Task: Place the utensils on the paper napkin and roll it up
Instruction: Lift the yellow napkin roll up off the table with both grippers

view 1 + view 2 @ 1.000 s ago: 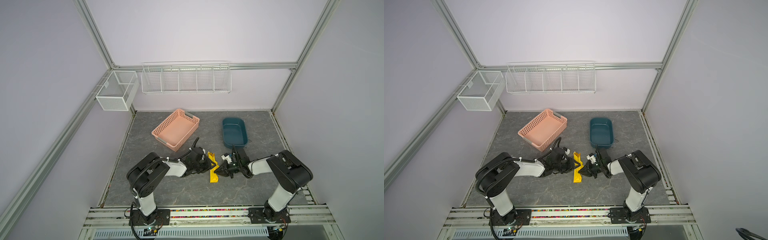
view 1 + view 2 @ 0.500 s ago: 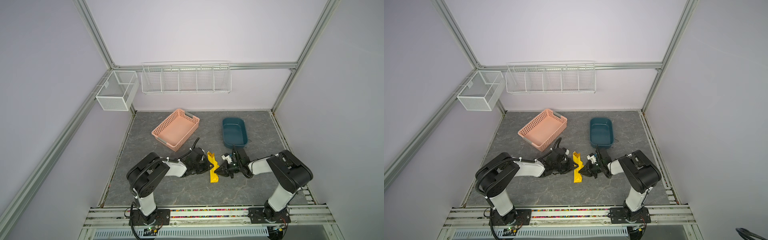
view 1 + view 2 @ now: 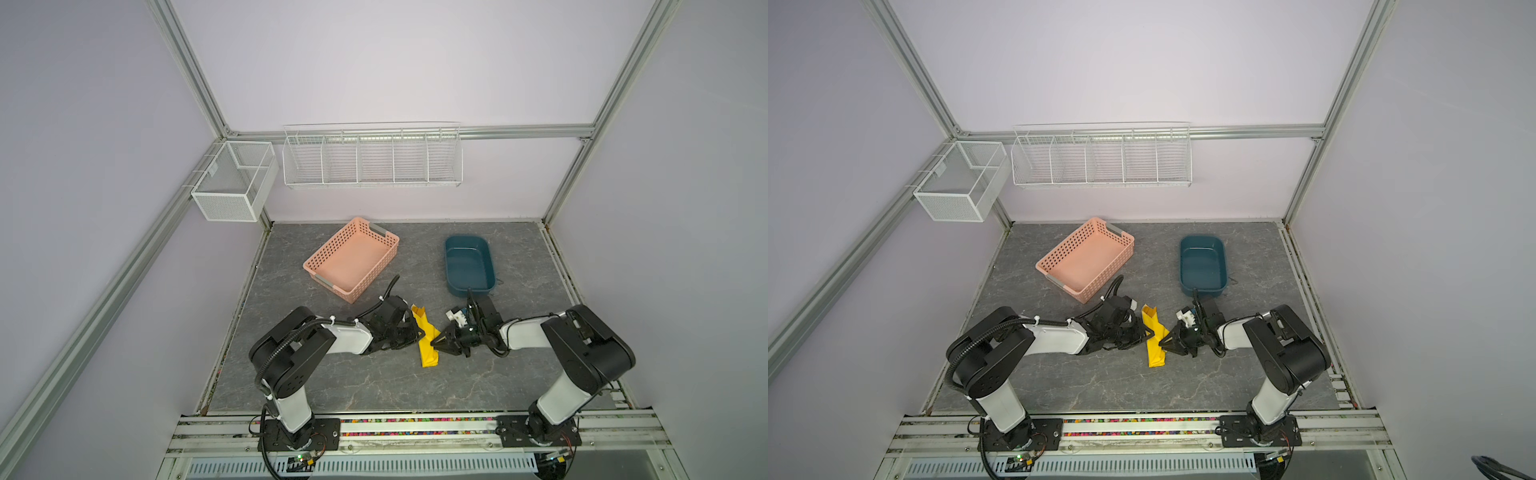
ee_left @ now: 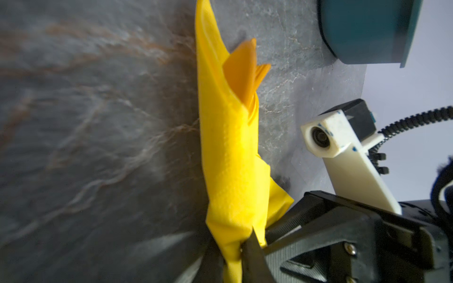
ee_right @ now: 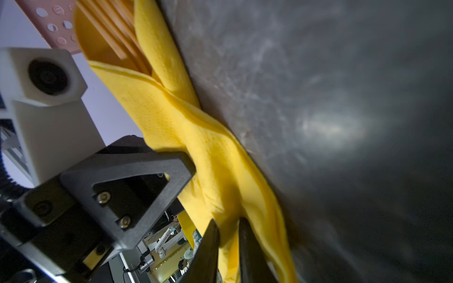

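Grey marbled stone-look worktop [image 3: 332, 374] is carrying everything.

White wire rack with dividers [image 3: 372, 156] is hanging on the back wall. White mesh box [image 3: 235, 180] is hanging on the left wall near the back left corner.

Pink perforated plastic basket [image 3: 351, 259] is sitting toward the back edge, left of centre and turned at an angle. Dark blue oval plastic tub [image 3: 469, 266] is sitting toward the back edge, right of centre, well apart from the basket.

Both arms are reaching low toward the middle, their wrists nearly meeting.

Bright yellow paper napkin [image 3: 426, 340] [image 3: 1154, 338] is lying as a narrow, loosely twisted roll at mid-worktop, a little nearer the front edge. Its length is running back to front.

Left tool [image 3: 417, 334] [image 4: 232, 259] is coming in from the left-edge side. Its fingers are pressing together on a pinch of the napkin's mid-section.

Right tool [image 3: 434, 344] [image 5: 229, 245] is meeting the roll from the right-edge side. Its fingers are standing narrowly parted with a fold of napkin between them; cannot tell whether they are squeezing it.

Slim orange-gold utensils [image 4: 242, 73] [image 5: 115, 31] are lying inside the roll. Only their tips are poking out of the open back end, and I cannot tell fork from spoon from knife.
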Motion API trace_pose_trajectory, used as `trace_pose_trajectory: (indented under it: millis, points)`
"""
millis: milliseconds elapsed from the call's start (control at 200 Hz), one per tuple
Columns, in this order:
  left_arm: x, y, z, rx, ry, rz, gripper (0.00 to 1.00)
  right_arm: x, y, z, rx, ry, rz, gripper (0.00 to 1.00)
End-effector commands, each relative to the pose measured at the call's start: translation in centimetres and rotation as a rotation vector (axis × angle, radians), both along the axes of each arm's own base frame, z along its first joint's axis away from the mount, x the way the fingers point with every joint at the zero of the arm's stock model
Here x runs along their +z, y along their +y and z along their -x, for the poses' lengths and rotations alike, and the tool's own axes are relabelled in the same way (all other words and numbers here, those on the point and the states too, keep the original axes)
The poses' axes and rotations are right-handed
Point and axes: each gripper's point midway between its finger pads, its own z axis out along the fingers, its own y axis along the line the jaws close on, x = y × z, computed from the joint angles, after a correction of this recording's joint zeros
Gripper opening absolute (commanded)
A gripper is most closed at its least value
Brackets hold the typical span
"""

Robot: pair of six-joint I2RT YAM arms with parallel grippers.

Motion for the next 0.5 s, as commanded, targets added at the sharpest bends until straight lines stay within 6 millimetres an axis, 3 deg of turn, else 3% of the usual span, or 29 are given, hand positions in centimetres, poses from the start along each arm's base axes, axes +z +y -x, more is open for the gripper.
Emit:
trace_pose_trajectory:
  millis: [0,185,360,495]
  points:
    - [-0.2,1.9,-0.4,0.025,-0.006,-0.07,0.11,-2.0,-2.4,1.6,-0.035,0.08,0.151,0.26]
    - [2.9,2.7,-1.9,0.015,-0.095,-0.087,0.05,0.2,-3.1,1.4,-0.021,0.022,0.198,0.34]
    - [7.5,3.2,-3.4,-0.011,-0.23,-0.091,0.0,2.7,-3.9,0.7,-0.024,-0.048,0.232,0.36]
    - [12.1,3.4,-4.5,-0.027,-0.346,-0.043,0.0,5.8,-4.1,-0.5,-0.038,-0.166,0.231,0.38]
